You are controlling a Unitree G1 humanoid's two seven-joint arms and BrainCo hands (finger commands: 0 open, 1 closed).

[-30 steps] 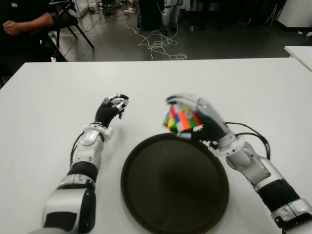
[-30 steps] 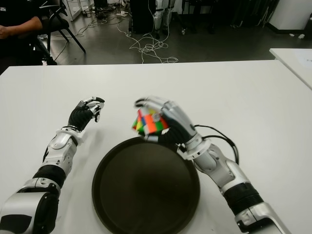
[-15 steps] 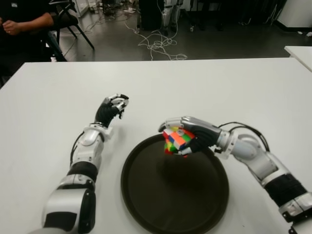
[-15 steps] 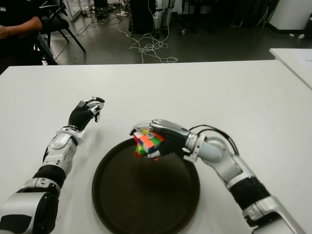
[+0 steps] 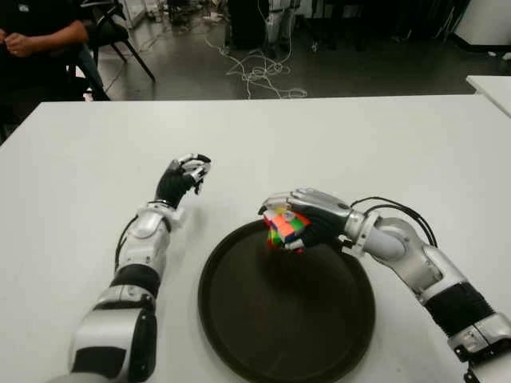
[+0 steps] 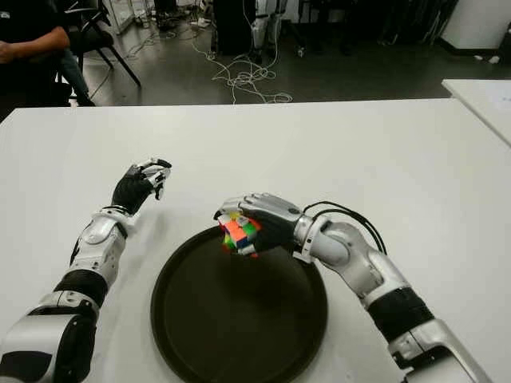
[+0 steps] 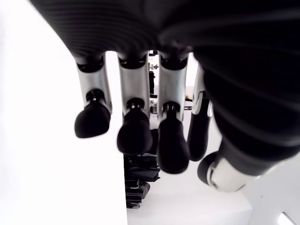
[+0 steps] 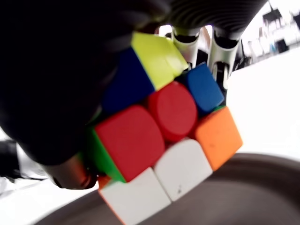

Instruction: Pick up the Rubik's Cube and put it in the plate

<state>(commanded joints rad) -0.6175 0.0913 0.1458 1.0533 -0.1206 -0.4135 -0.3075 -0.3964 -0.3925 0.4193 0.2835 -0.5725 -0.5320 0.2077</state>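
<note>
My right hand (image 5: pixel 297 217) is shut on the multicoloured Rubik's Cube (image 5: pixel 284 228), which hangs over the far rim of the round dark plate (image 5: pixel 287 327). The right wrist view shows the cube (image 8: pixel 164 140) close up, gripped by the fingers just above the plate's rim (image 8: pixel 262 187). Whether the cube touches the plate I cannot tell. My left hand (image 5: pixel 185 177) shows over the white table (image 5: pixel 72 175), left of the plate, with its fingers curled and nothing in them (image 7: pixel 136 136).
Beyond the table's far edge the floor carries loose cables (image 5: pixel 259 76). A seated person (image 5: pixel 36 40) is at the far left by a chair. Another white table's corner (image 5: pixel 491 84) shows at far right.
My right hand has lowered the cube straight down over the plate's far rim, turning the palm downward. The left hand has not moved.
</note>
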